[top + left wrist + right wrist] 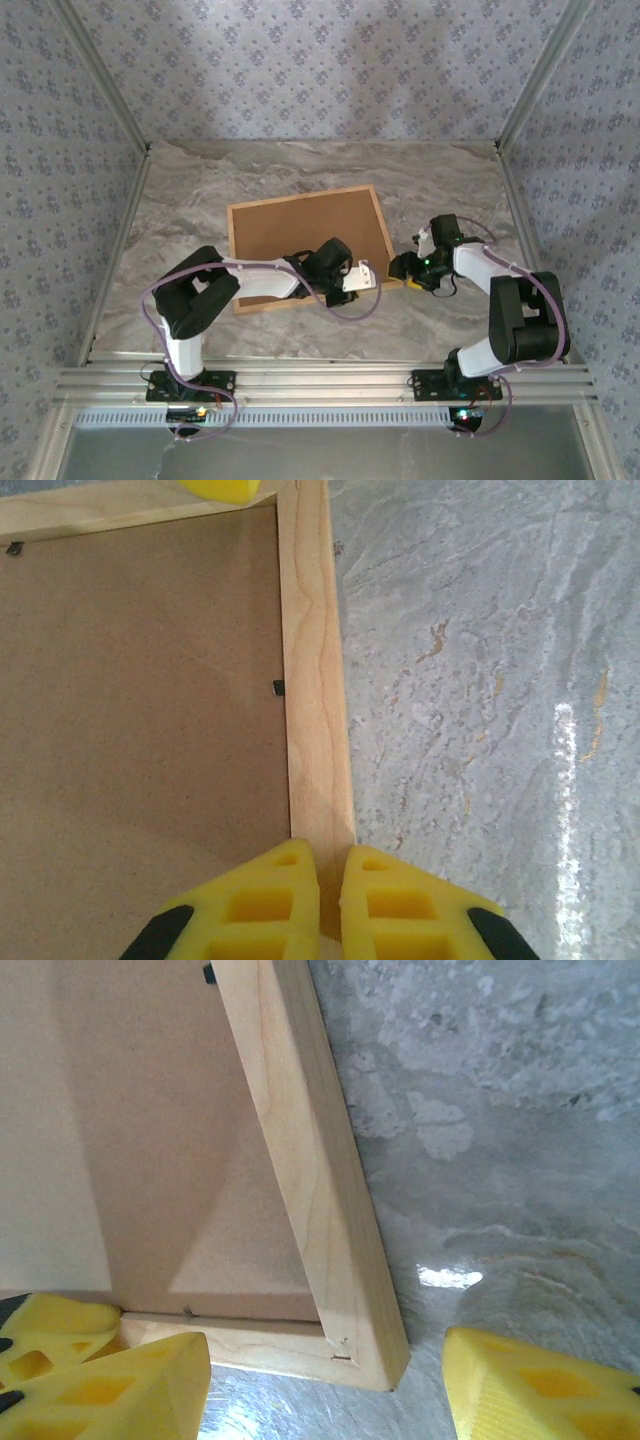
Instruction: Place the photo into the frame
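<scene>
- Centrally in the top view, the frame (300, 198) lies flat on the marble table (200, 180), back side up, so its brown board (305, 238) faces the camera.
- Its long sides run across the picture, slightly askew, with the right end sitting a little higher than the left.
- From the lower left, the left arm reaches in, and the left gripper (368, 273) sits at the frame's lower edge, close to the lower right corner.
- In the left wrist view, that gripper (330, 885) is at the bottom centre. Its yellow fingers (270, 905) are drawn almost together, with only a thin slit between them and nothing clasped.
- They sit right over the light wood rail (315, 680), which runs up the middle of that picture, with board to its left and bare table to its right.
- A small black tab (278, 687) sits on the board just against the rail.
- In the top view, the right gripper (406, 268) is just right of the frame's lower right corner, near the left gripper.
- In the right wrist view, the right gripper (328, 1360) is spread wide, with one yellow finger (120, 1385) at the lower left and the other at the lower right.
- The frame's corner lies between those fingers, and neither one touches it.
</scene>
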